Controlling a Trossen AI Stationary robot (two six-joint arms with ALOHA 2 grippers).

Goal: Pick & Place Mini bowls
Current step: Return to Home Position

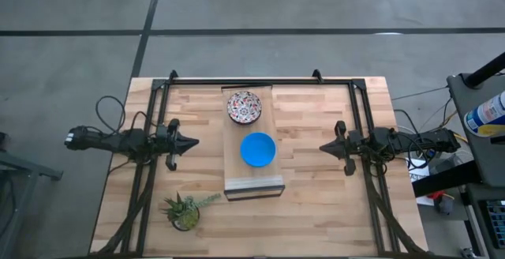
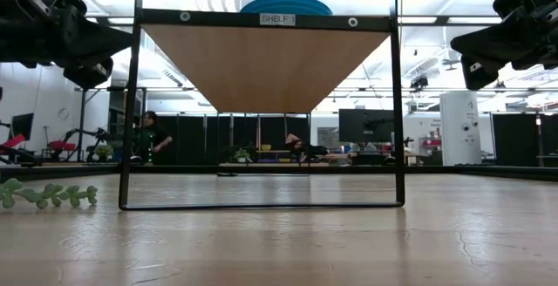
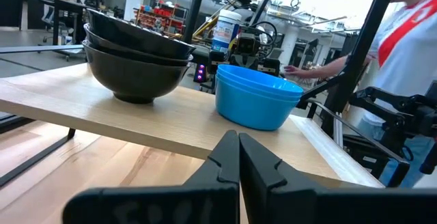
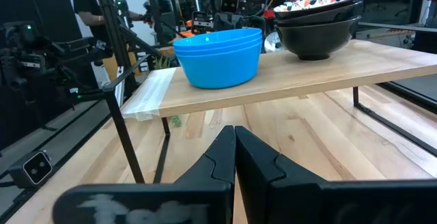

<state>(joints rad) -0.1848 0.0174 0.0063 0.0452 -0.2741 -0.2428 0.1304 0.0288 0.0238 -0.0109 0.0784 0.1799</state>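
A stack of bright blue mini bowls (image 1: 258, 149) stands on a raised wooden shelf (image 1: 252, 182) in the middle of the table, nearer the table's near edge. A stack of patterned bowls (image 1: 245, 106), dark outside and floral inside, stands on the shelf's far part. In the wrist views the blue stack (image 3: 257, 95) (image 4: 220, 57) and the dark stack (image 3: 136, 55) (image 4: 315, 24) rest by their bases on the shelf. My left gripper (image 1: 195, 142) hovers left of the shelf, shut. My right gripper (image 1: 322, 147) hovers right of it, shut. Both point at the shelf and touch nothing.
A small green potted plant (image 1: 186, 211) stands near the table's near left corner. The shelf's black metal frame (image 2: 397, 94) rises from the table. A black rail frame (image 1: 245, 79) runs along the table's far edge. People and equipment show in the room beyond.
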